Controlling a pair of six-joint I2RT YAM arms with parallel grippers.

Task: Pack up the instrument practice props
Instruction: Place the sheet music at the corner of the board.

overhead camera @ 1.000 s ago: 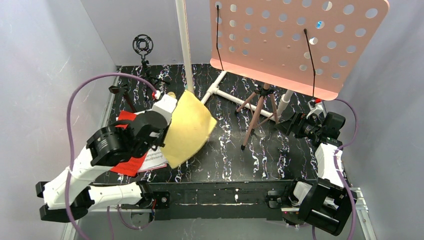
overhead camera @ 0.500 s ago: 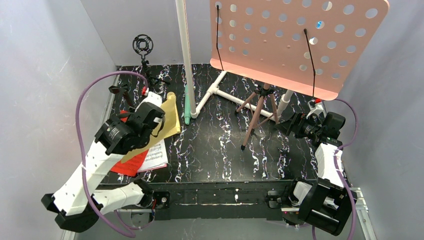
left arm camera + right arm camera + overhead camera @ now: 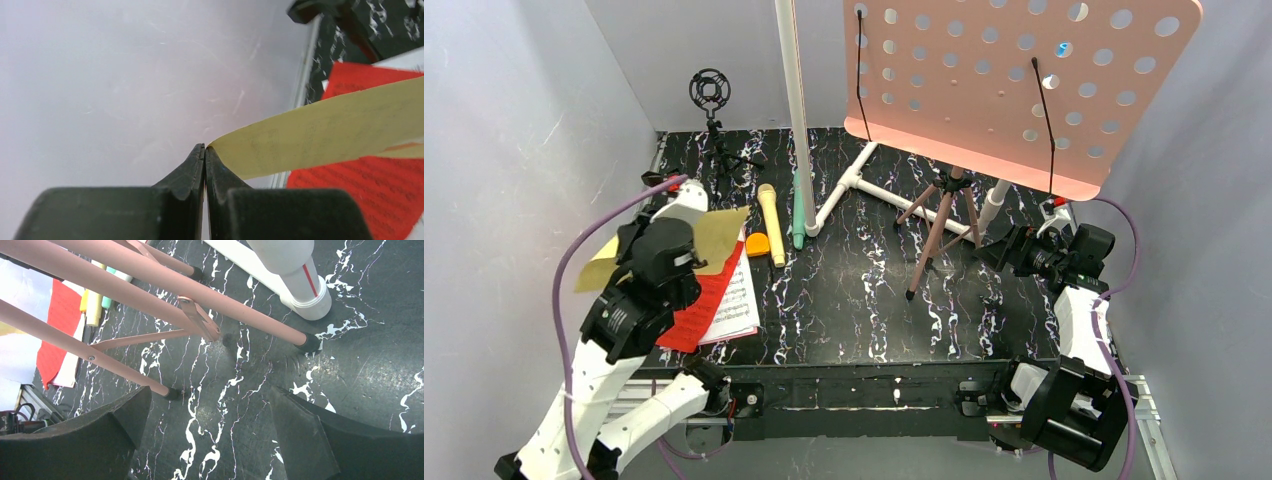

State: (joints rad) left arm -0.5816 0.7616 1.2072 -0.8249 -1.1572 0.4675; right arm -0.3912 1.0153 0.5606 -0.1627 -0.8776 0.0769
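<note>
Yellow sheet music (image 3: 716, 235): top view, I see it held off the desk (image 3: 874, 300), well left of the music stand (image 3: 1024, 80). Red folder (image 3: 702, 305), yellow mic (image 3: 770, 222) and mint-green mic (image 3: 797, 212) lie left of the stand too. Left wrist: left gripper (image 3: 204, 152) pinched tight on the sheet's corner. Right wrist: right gripper (image 3: 210, 430) spread wide, empty, low by the stand's legs.

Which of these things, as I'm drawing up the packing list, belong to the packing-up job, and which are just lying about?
Belong to the job: pink music stand, yellow sheet pinched in the left gripper, red folder, printed sheet, yellow microphone, mint-green microphone.
Just lying about: white pipe frame, black shock mount on its small stand.
</note>
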